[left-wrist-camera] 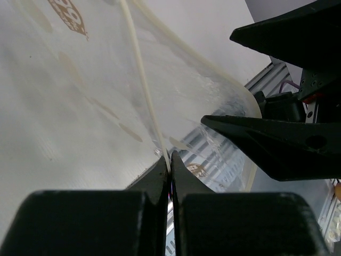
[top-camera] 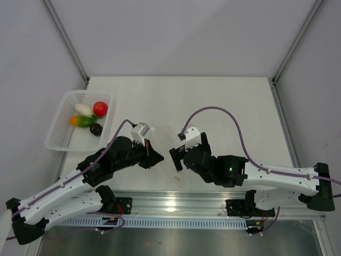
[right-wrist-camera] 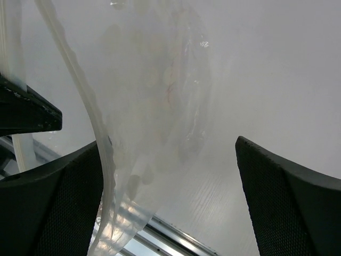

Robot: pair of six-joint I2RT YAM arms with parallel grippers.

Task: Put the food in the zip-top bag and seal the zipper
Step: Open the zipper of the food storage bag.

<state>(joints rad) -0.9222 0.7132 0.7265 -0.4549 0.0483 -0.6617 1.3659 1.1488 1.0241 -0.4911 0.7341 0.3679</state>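
The clear zip-top bag (top-camera: 168, 137) hangs between my two grippers near the table's front edge. My left gripper (top-camera: 158, 158) (left-wrist-camera: 170, 160) is shut on the bag's edge, pinching the pale zipper (left-wrist-camera: 141, 69) strip. My right gripper (top-camera: 177, 156) (right-wrist-camera: 169, 144) stands wide open. The bag (right-wrist-camera: 160, 101) and its zipper (right-wrist-camera: 88, 101) hang just beside its left finger, with nothing gripped. The food lies in the white basket (top-camera: 59, 140) at far left: a red ball (top-camera: 100, 108), a white oblong piece (top-camera: 82, 109) and an orange-and-green piece (top-camera: 81, 121).
A small dark piece (top-camera: 96, 129) also lies in the basket. An aluminium rail (top-camera: 176, 201) runs along the near table edge under the arms. The right arm's cable (top-camera: 234, 120) loops over the table. Grey walls close in the back and sides.
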